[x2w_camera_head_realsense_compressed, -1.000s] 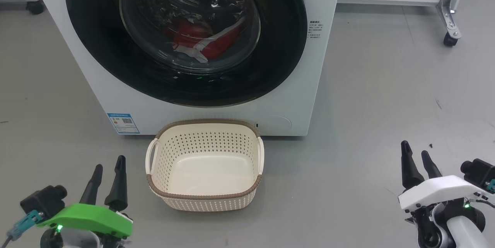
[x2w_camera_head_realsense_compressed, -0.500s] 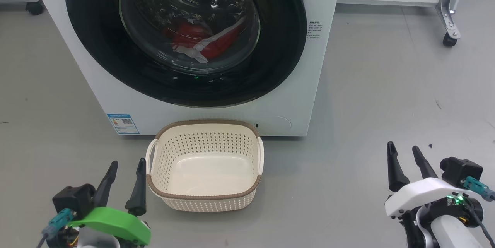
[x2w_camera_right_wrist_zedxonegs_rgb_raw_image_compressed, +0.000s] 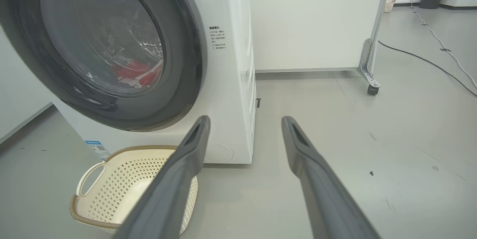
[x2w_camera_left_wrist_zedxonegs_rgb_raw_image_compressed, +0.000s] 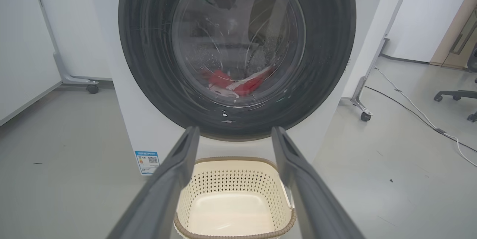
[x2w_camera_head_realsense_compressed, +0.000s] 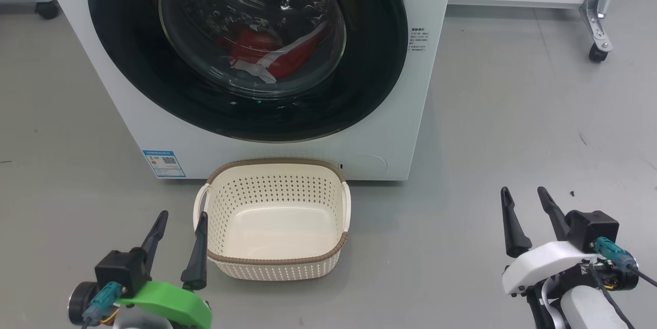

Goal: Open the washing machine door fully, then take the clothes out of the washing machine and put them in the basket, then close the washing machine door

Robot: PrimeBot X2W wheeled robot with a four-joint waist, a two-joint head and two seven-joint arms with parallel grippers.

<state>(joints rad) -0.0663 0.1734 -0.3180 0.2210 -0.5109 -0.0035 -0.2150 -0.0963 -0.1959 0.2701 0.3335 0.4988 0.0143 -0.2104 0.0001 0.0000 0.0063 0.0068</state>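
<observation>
Washing machine door (x2w_camera_head_realsense_compressed: 128,62) is shut; left fingers (x2w_camera_head_realsense_compressed: 197,252) and right fingers (x2w_camera_head_realsense_compressed: 510,226) spread wide, holding nothing.

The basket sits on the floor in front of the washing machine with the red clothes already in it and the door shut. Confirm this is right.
Not right. The basket is empty. The head view shows the red clothes inside the washing machine, behind the glass of the shut door. The rest stands.
</observation>
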